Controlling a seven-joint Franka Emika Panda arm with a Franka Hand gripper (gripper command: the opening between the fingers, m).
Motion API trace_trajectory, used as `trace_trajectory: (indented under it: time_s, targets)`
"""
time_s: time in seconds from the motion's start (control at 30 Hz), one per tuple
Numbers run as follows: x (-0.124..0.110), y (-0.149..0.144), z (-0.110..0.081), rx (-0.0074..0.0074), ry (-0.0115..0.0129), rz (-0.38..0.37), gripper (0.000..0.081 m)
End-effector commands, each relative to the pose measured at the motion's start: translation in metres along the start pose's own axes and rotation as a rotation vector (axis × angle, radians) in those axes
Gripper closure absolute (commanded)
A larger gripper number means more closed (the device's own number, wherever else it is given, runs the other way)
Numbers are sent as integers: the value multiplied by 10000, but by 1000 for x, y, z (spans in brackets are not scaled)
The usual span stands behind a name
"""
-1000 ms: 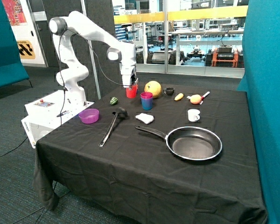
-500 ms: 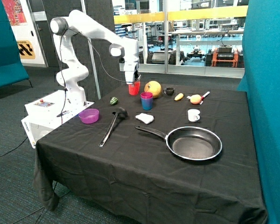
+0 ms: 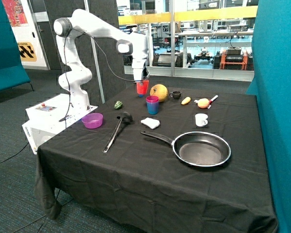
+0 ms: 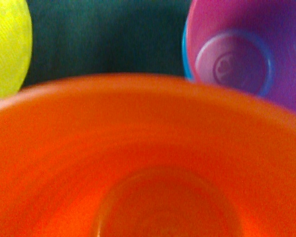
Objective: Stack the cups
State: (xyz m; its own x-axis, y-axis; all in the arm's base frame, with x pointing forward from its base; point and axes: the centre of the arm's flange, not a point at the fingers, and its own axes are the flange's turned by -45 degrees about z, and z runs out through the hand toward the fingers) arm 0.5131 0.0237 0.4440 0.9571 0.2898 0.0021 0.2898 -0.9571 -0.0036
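My gripper is shut on the red cup and holds it in the air above the black table, just beside and above the stacked pair. The magenta-pink cup sits inside the blue cup on the cloth. In the wrist view the red cup fills the lower picture, seen from above into its hollow. The magenta-pink cup shows past its rim, with the blue cup's rim around it.
A yellow melon, a small black mug, a white mug, a frying pan, a black ladle, a white cloth, a purple bowl and a green pepper lie on the table.
My gripper has lifted the red cup off the table and carried it up and toward the blue and magenta-pink pair.
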Motion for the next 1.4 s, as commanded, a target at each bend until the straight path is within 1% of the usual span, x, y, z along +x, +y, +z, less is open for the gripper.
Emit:
trace_trajectory:
  time_s: [0.0, 0.3, 0.77, 1.13, 1.37]
  targets:
    - [14, 1, -19, -36, -21, 16, 808]
    - [27, 11, -23, -36, -20, 211, 808]
    - [38, 27, -14, -36, -20, 467, 808]
    - [52, 44, -13, -37, -19, 654, 808]
    - [58, 44, -10, -37, -20, 629, 808]
